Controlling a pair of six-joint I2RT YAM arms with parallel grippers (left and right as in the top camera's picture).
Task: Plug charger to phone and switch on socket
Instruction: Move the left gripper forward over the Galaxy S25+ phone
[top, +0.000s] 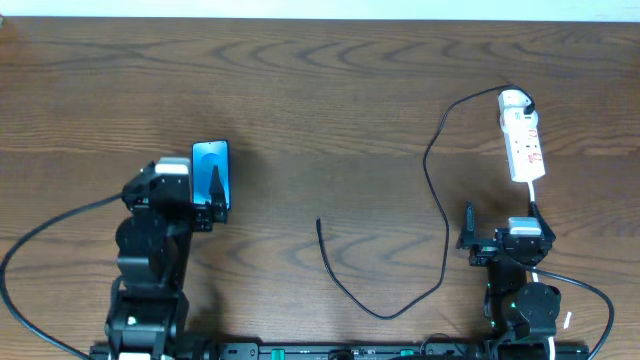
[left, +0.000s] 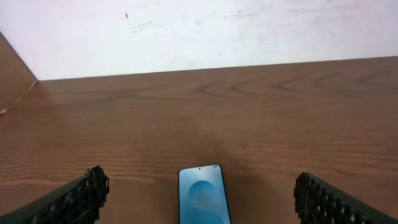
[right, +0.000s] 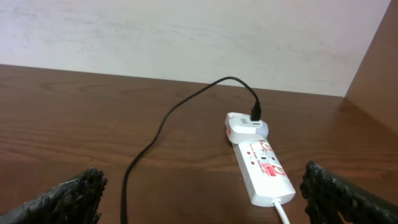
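The phone (top: 211, 174) lies flat at the left with its light-blue screen up; in the left wrist view (left: 202, 198) it sits between my fingers. My left gripper (top: 210, 215) is open, at the phone's near end, holding nothing. The socket (top: 522, 138) lies at the far right, also seen in the right wrist view (right: 261, 162). The charger (top: 437, 200) is a black cable with its plug in the socket's far end (right: 255, 115); its free tip (top: 318, 222) lies mid-table. My right gripper (top: 500, 240) is open and empty, just short of the socket.
The socket's white cord (top: 560, 285) runs past the right arm toward the front edge. A pale wall (left: 199, 31) rises behind the table's far edge. The charger cable loops across the table between the two arms.
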